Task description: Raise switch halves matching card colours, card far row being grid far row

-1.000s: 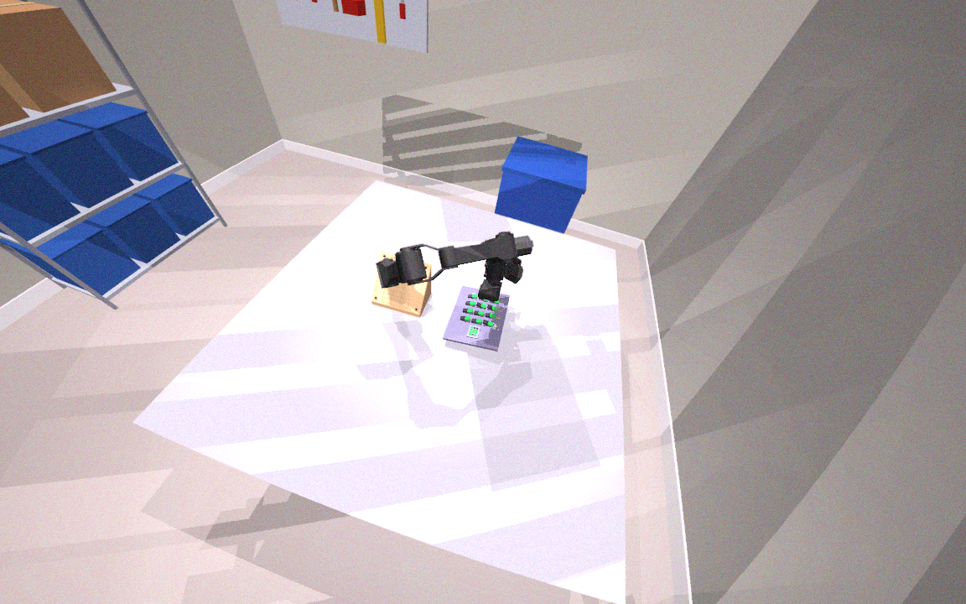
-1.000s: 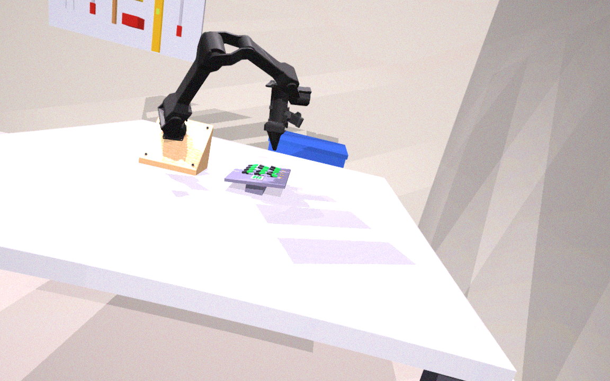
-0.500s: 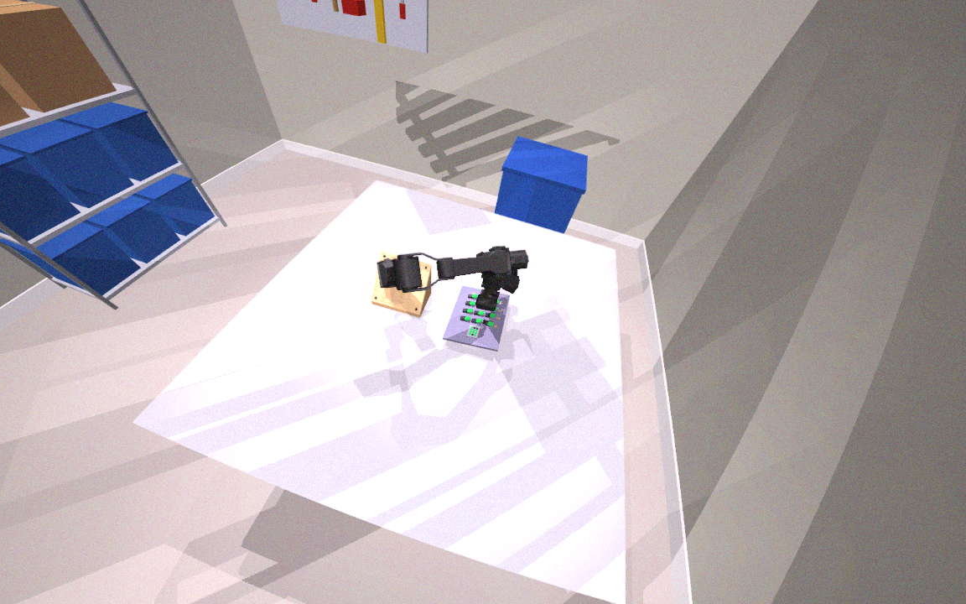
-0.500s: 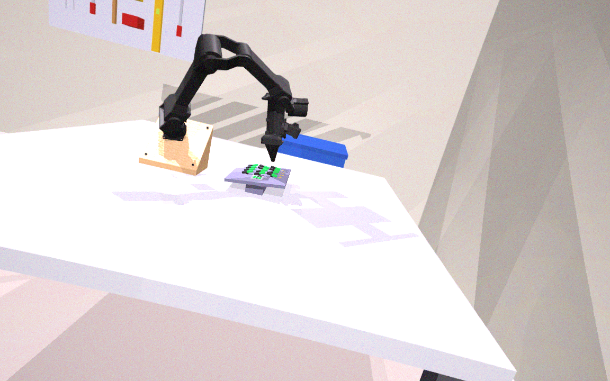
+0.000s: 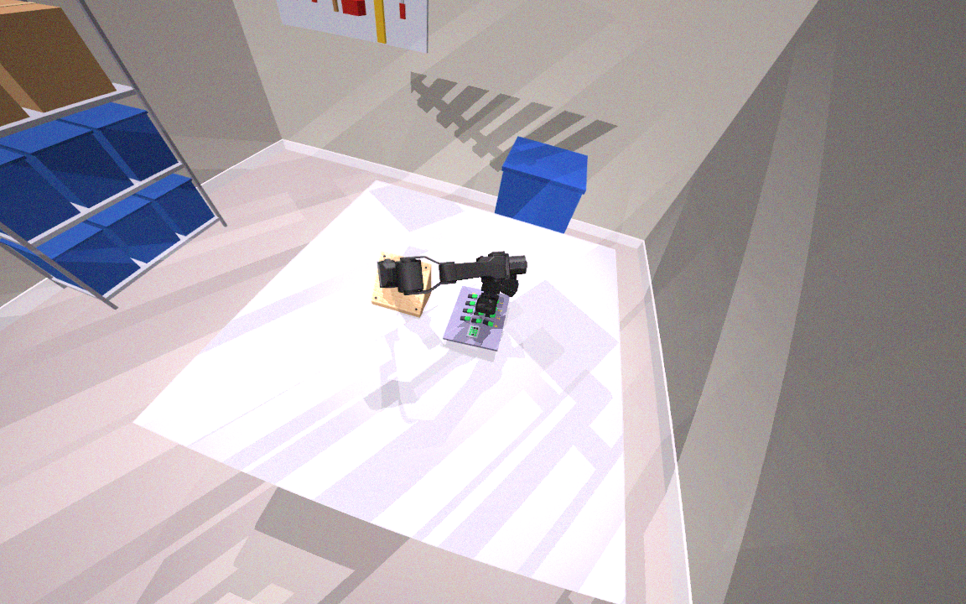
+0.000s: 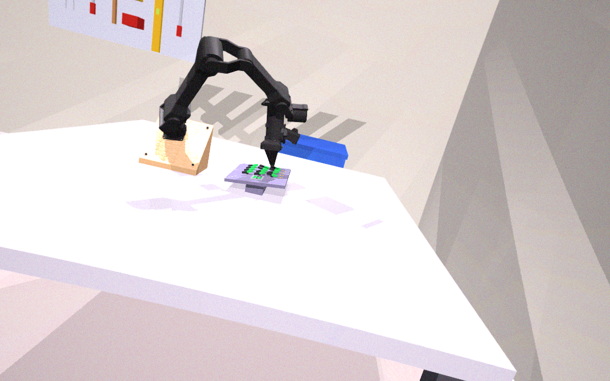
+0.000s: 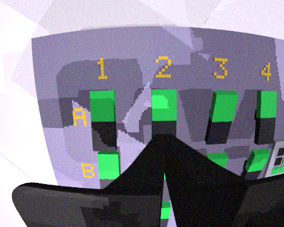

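The purple switch panel (image 5: 465, 341) (image 6: 237, 177) (image 7: 50, 72) lies on the white table, with columns numbered 1 to 4 and rows lettered A and B in the wrist view. Switches A1 (image 7: 103, 107), A2 (image 7: 164, 105), A3 (image 7: 223, 107) and A4 (image 7: 267, 105) each show a green far half and a dark near half. The small card (image 7: 283, 160) (image 5: 474, 330) (image 6: 259, 178) sits at the panel's right edge. My gripper (image 7: 162, 141) (image 6: 271, 164) (image 5: 486, 304) is shut and empty. It points straight down, its tip at the near dark end of A2. It hides most of row B's middle.
The arm's wooden mount (image 5: 398, 300) (image 6: 179, 151) stands left of the panel. A blue box (image 5: 541, 184) (image 6: 319, 150) stands beyond the table's far edge. A shelf with blue bins (image 5: 59, 172) is far off to the left.
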Available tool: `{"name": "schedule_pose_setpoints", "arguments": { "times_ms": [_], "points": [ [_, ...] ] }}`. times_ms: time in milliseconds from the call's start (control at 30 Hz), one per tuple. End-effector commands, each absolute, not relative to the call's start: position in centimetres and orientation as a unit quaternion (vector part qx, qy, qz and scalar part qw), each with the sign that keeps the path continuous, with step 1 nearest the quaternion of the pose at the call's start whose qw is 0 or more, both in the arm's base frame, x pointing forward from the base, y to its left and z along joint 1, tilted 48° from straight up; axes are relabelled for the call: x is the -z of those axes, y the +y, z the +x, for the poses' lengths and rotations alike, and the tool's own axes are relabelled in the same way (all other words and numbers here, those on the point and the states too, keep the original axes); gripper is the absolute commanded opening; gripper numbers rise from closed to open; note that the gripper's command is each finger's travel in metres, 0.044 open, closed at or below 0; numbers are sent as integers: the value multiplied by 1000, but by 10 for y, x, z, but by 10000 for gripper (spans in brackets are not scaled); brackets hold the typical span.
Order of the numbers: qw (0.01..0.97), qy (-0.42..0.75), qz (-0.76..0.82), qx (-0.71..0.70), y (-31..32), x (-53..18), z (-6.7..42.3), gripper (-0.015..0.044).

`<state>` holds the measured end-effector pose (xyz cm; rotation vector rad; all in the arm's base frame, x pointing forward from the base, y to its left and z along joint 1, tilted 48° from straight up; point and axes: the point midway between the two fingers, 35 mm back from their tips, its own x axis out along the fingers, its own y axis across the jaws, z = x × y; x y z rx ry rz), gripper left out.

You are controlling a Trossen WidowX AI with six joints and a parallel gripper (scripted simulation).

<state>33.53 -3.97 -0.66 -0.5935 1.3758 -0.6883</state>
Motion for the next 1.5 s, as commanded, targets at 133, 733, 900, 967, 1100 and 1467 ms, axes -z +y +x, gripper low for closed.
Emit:
{"name": "schedule_pose_setpoints", "arguments": {
  "times_ms": [133, 733, 900, 967, 1100, 1467],
  "points": [
    [677, 613, -268, 307, -43, 8, 334, 0],
    [677, 613, -268, 307, -43, 8, 334, 0],
    [677, 613, -268, 307, -44, 9, 334, 0],
    [677, 613, -268, 307, -44, 9, 334, 0],
    [677, 613, -268, 307, -44, 9, 334, 0],
    [677, 613, -268, 307, -45, 10, 334, 0]
  ]
}}
